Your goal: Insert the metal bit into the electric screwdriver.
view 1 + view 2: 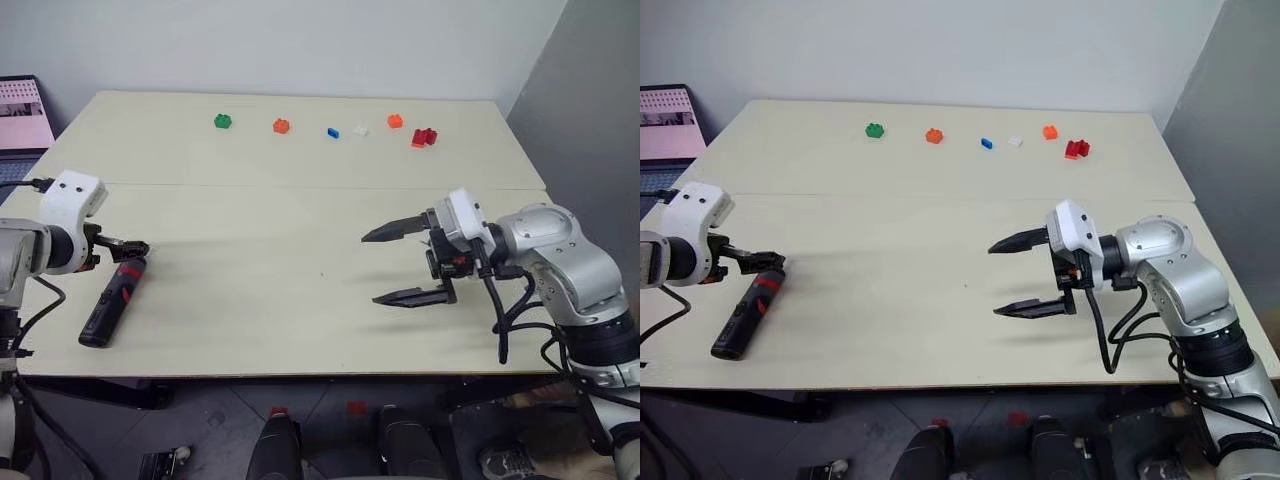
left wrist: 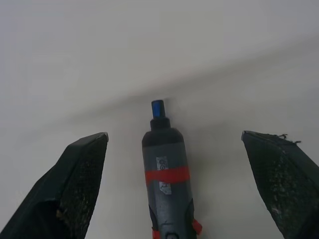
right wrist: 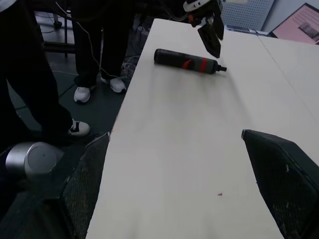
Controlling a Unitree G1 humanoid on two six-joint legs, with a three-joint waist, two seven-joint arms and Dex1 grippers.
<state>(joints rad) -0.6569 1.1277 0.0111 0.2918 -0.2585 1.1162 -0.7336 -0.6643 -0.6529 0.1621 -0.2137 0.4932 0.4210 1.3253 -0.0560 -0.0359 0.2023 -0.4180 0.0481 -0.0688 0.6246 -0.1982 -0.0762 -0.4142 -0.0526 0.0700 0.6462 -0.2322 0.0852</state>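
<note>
Left tool (image 2: 172, 184), spread wide, straddles the black, red-banded electric screwdriver (image 2: 167, 184).

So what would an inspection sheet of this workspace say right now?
Surface: pale table, seam across it.
Job's things: screwdriver lying flat near the left edge; bit: nothing seen.
Clutter: small bricks in a row at the far side.
Tools: left tool open, astride the screwdriver tip; right tool open, holding nothing.
Cables: black cables on the right arm.
Surroundings: grey wall; person's legs beside the table.
</note>
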